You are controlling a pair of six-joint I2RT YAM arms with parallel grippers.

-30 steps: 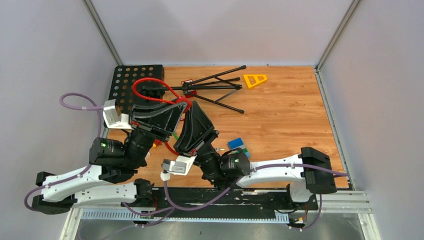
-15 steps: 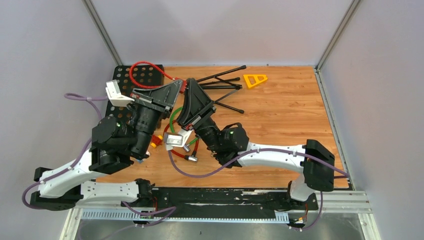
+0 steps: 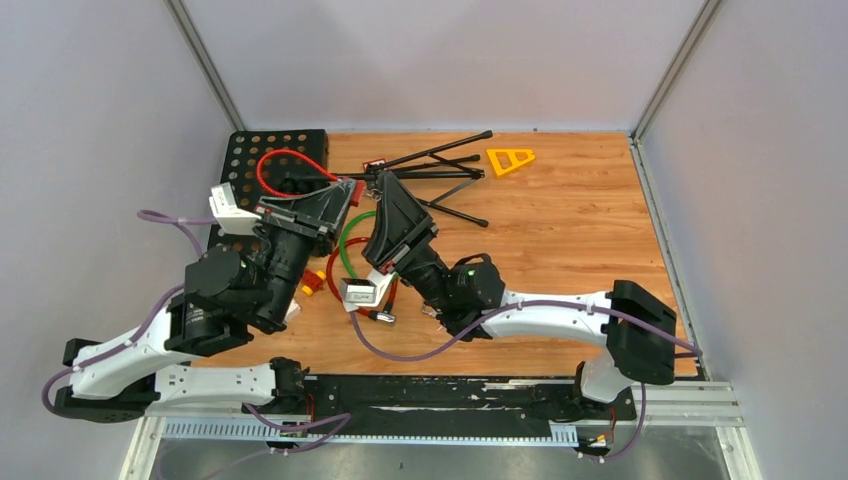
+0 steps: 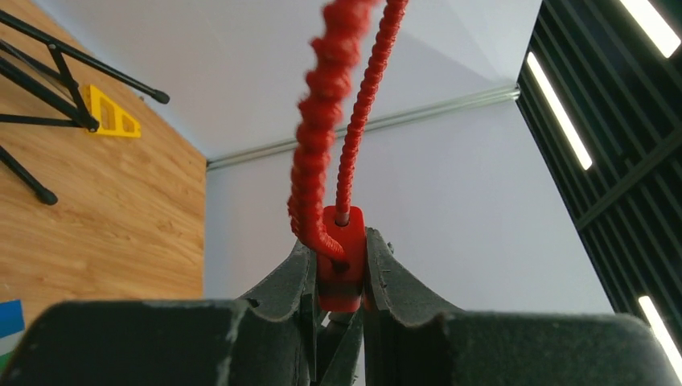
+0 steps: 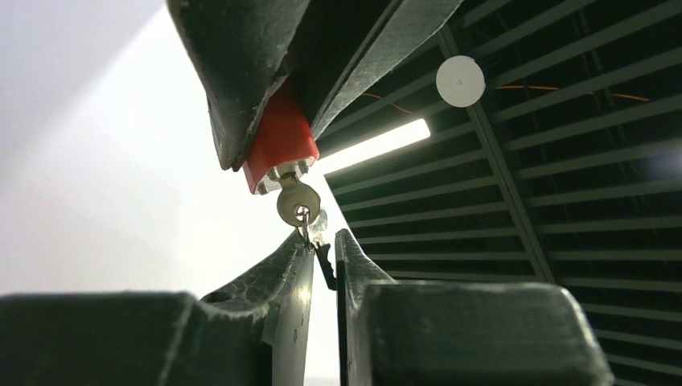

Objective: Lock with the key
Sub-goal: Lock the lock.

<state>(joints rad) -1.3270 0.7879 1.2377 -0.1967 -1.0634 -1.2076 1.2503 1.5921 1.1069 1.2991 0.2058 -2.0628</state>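
Nearest us, the right gripper (image 5: 326, 239) has its jaws a little apart just under the key (image 5: 297, 203); whether they pinch its ring we cannot tell. The key sits in the red lock body (image 5: 277, 149), which the left gripper (image 4: 342, 241) clamps aloft. We judge the turn needs a firm pinch on the key's flat head, twisting about the cylinder's axis. We count one key, one lock body and two red cables (image 4: 322, 121). Farther off are one green cable (image 3: 348, 232), one tripod (image 3: 430, 175) and one yellow triangle (image 3: 510, 158).
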